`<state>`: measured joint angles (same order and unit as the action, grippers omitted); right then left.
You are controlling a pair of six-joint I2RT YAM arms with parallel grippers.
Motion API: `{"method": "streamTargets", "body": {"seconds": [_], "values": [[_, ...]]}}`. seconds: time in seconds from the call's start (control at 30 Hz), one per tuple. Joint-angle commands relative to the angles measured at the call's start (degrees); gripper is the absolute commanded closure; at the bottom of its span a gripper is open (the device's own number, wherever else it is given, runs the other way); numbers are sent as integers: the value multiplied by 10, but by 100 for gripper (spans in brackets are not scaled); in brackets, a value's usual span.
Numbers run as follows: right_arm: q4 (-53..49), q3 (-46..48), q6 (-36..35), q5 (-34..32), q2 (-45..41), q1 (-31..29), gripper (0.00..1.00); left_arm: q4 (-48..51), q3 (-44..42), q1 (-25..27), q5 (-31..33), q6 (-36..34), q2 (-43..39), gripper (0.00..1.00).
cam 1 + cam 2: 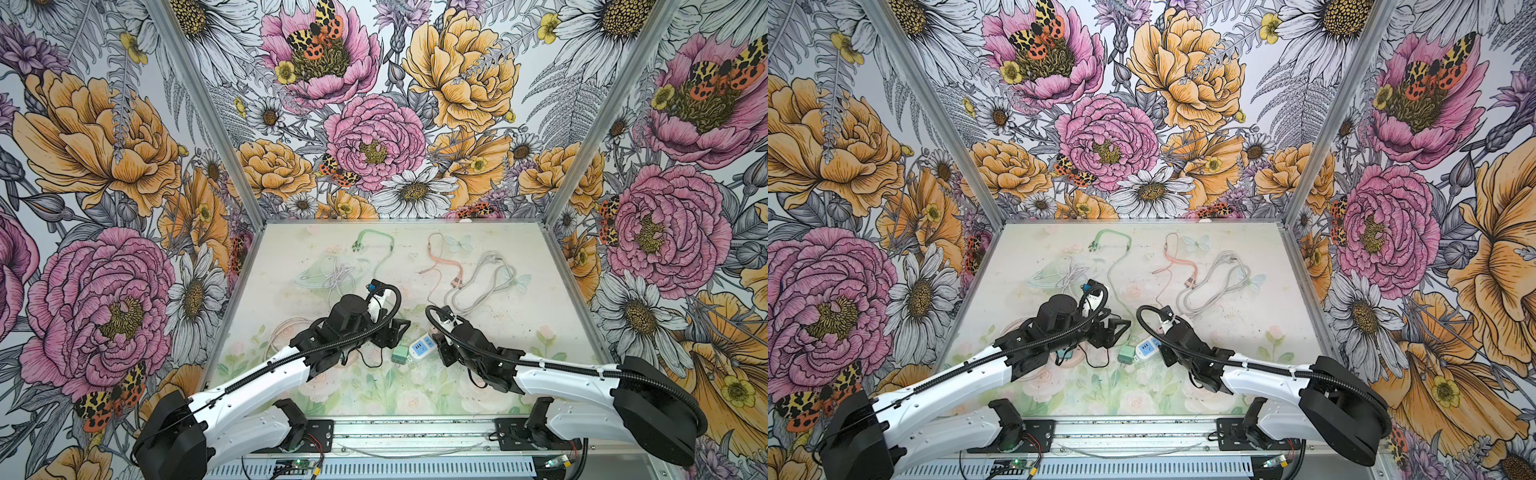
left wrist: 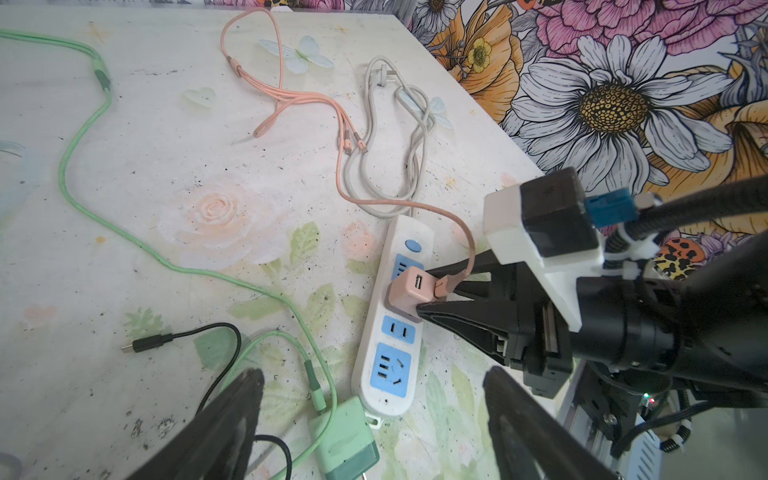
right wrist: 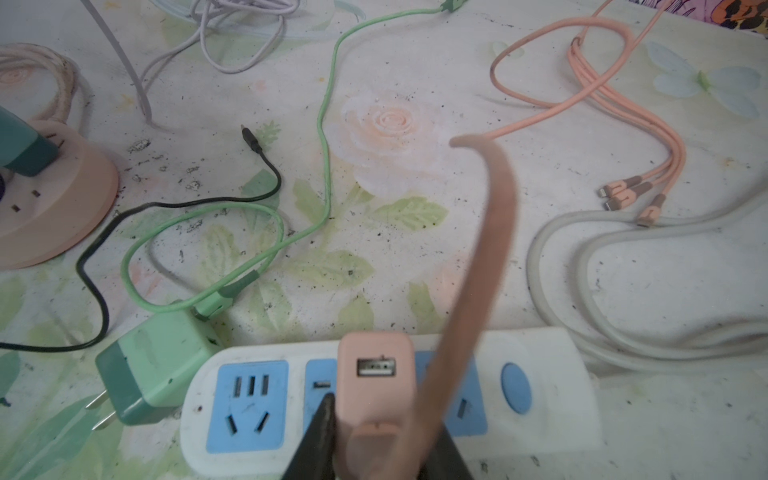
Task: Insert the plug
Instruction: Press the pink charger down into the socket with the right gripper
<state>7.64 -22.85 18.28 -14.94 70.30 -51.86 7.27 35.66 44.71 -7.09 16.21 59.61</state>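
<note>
The pink plug [image 2: 409, 293], a small rounded block charger, stands on the middle blue socket of the white power strip [image 2: 409, 226], clamped by the right gripper [image 2: 424, 291]; whether its prongs are fully seated cannot be told. One USB port faces outward empty, and a pink cable [image 3: 490, 216] leaves the other. The strip lies flat, its round blue button at one end.
</note>
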Motion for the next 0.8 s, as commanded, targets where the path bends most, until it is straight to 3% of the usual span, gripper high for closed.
{"method": "streamTargets", "body": {"seconds": [0.0, 0.33, 0.77], "values": [[-50, 29, 28, 2, 19, -3, 100, -1, 1, 9, 10, 11, 3, 15], [-88, -5, 7, 3, 16, -4, 100, 2, 7, 25, 37, 30, 38, 15], [-102, -38, -4, 34, 80, -6, 100, 10, 2, 25, 46, 29, 15, 15]]}}
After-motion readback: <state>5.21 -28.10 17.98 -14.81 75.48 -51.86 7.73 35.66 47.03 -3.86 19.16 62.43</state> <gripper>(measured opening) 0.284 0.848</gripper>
